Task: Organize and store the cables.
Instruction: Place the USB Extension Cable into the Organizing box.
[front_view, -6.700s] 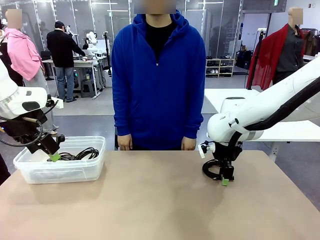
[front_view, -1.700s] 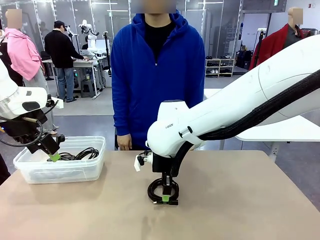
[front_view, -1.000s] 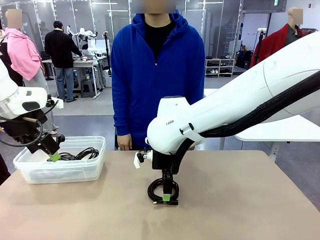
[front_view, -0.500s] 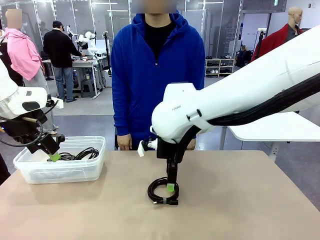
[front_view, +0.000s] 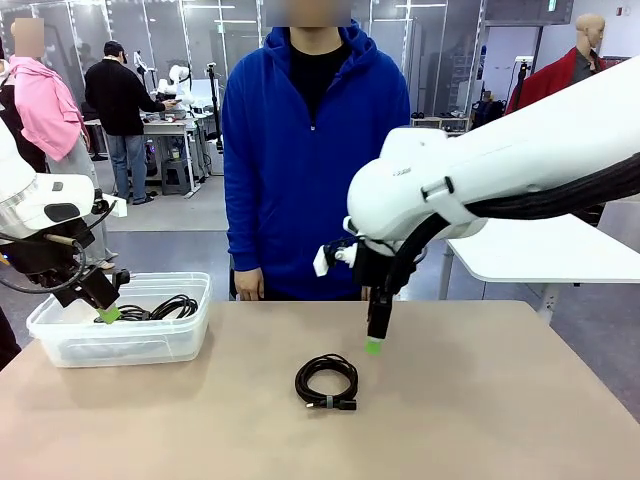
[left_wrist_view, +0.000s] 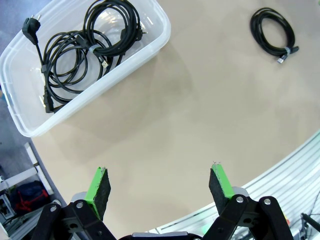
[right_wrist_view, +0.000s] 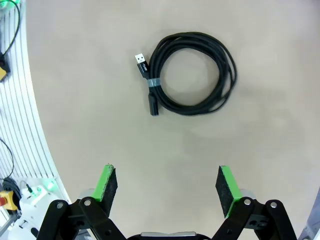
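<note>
1. The right gripper (front_view: 374, 343) has risen from the table and moved toward the right side and the far edge. Half a second ago its fingers were still down at the coil; now they hang above the table, apart from it.
2. Its jaws are wide apart and hold nothing; in the right wrist view the green pads (right_wrist_view: 106, 183) have only bare table between them.
3. The coil (front_view: 326, 381) lies flat in the middle of the table (front_view: 500, 420), in the same place as half a second ago. Some seconds earlier this gripper had it at the right side of the table.
4. A band ties the coil, and a USB plug (right_wrist_view: 141, 61) sticks out beside it.
5. The left gripper (front_view: 108, 313) has not moved. It hangs at the near edge of the bin (front_view: 60, 345), jaws spread, nothing in them.
6. The other cables (left_wrist_view: 82, 42) lie coiled inside the bin, as before.
7. The person (front_view: 315, 150) stands at the far side, hands (front_view: 249, 285) down at the table edge, unchanged.
</note>
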